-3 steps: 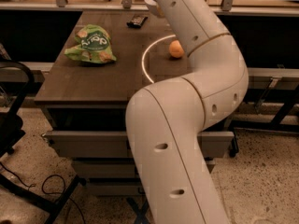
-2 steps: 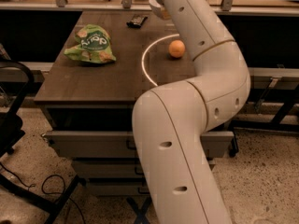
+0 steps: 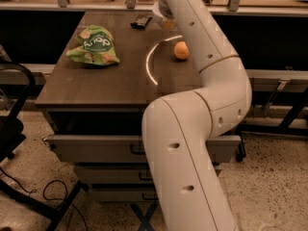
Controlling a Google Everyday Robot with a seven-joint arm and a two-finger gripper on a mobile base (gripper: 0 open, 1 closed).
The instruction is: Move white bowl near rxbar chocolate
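The rxbar chocolate (image 3: 141, 21) is a small dark flat wrapper lying near the far edge of the wooden table (image 3: 96, 85). Just right of it, a sliver of the white bowl (image 3: 157, 9) shows past the left side of my arm; the rest of the bowl is hidden behind the arm. My gripper (image 3: 166, 20) is at the far end of the table, beside the bar, mostly covered by my own wrist. I cannot tell whether it holds the bowl.
A green snack bag (image 3: 95, 44) lies on the table's left part. An orange fruit (image 3: 181, 50) sits right of centre, next to a bright curved light streak (image 3: 149, 64). My white arm (image 3: 202, 129) crosses the table's right side. Drawers are below the tabletop; a black chair (image 3: 12, 129) stands at the left.
My arm has shifted a little to the right, and the white sliver at its tip now sits slightly lower, close to the bar. Bag, orange and bar have not moved.
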